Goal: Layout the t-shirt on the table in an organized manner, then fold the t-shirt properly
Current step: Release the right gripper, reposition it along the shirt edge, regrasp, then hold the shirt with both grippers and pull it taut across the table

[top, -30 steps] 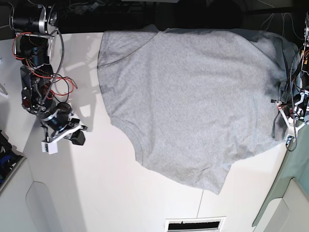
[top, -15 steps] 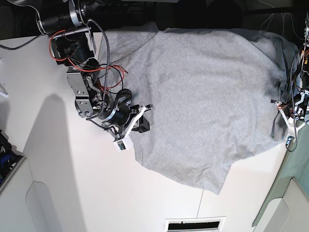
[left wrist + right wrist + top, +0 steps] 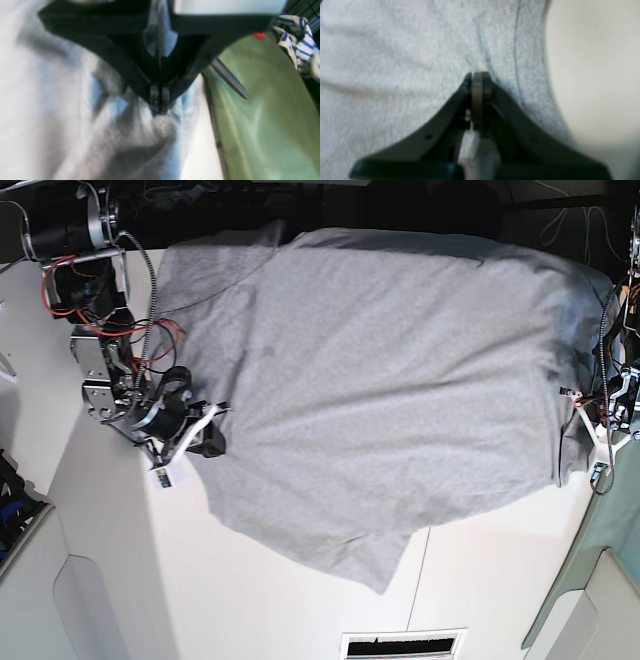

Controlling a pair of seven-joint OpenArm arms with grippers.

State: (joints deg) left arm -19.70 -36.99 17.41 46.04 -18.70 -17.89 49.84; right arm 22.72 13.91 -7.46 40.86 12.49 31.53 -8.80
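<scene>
T-shirt (image 3: 380, 370): grey cotton, likely limp and light; best gripped at hems. Right gripper (image 3: 477, 77), shut and empty, presses on the cloth near its 9 o'clock edge; left gripper (image 3: 158, 110) clamps its 3 o'clock edge.

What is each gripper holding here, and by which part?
Only the left gripper holds the t-shirt: the right gripper is empty and presses on the cloth inside the hem, the left gripper holds a bunched edge near the table's side.
</scene>
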